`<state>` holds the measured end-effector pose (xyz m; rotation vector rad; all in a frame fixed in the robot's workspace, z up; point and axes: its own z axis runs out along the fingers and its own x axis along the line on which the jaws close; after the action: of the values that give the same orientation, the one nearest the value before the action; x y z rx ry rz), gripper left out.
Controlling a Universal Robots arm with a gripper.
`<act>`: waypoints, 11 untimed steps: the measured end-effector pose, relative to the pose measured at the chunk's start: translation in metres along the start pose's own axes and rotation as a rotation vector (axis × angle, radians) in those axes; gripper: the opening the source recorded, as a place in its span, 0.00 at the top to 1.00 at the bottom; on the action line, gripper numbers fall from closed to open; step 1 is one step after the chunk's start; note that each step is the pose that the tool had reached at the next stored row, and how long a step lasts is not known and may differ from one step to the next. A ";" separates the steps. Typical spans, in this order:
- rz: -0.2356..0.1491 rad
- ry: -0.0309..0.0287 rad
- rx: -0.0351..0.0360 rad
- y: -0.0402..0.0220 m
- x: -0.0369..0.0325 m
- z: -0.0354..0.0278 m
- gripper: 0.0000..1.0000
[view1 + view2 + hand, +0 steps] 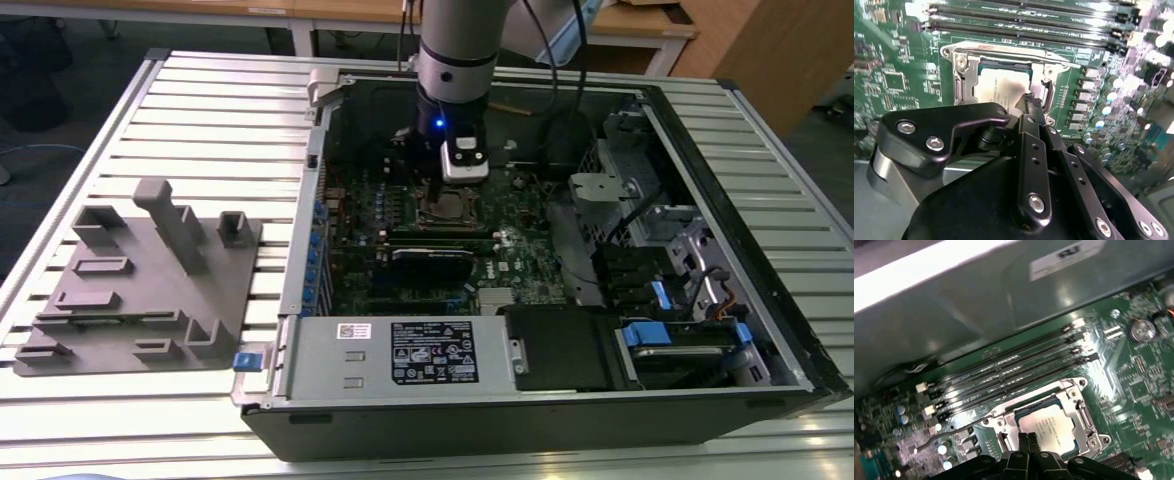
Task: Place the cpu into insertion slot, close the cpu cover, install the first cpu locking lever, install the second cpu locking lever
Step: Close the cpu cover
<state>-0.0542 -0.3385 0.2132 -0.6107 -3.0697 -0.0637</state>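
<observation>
Cpu [1051, 427], silvery top up, sits in the insertion slot [447, 213] of the green motherboard [1134, 385]. In both wrist views we see the cpu cover [1080, 410] lying flat around it, with the chip showing through its window. The gripper [1027, 439] hangs just above one edge of the socket, jaws together and gripping nothing.

The first wrist view gives us a thin lever rod [949, 436] running from a socket corner out across the board, beside the long black memory slots [1004, 371]. We cannot tell whether it is latched.

The exterior view adds the setting. The arm [461, 40] reaches down into an open computer case [787, 330], which lies on a slatted table [80, 120]. A grey fixture [134, 270] stands at the exterior view's left.
</observation>
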 end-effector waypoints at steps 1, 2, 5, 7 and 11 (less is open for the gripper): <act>-0.018 0.0006 0.0005 0.0000 0.0000 0.0001 0.89; -0.036 0.0013 0.0009 0.0000 0.0000 0.0002 0.89; -0.091 0.0034 0.0017 0.0000 0.0000 0.0007 0.89; -0.127 0.0048 0.0025 0.0000 0.0000 0.0009 0.89; -0.191 0.0072 0.0036 0.0000 0.0000 0.0012 0.89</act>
<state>-0.0542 -0.3385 0.2121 -0.3146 -3.1103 -0.0617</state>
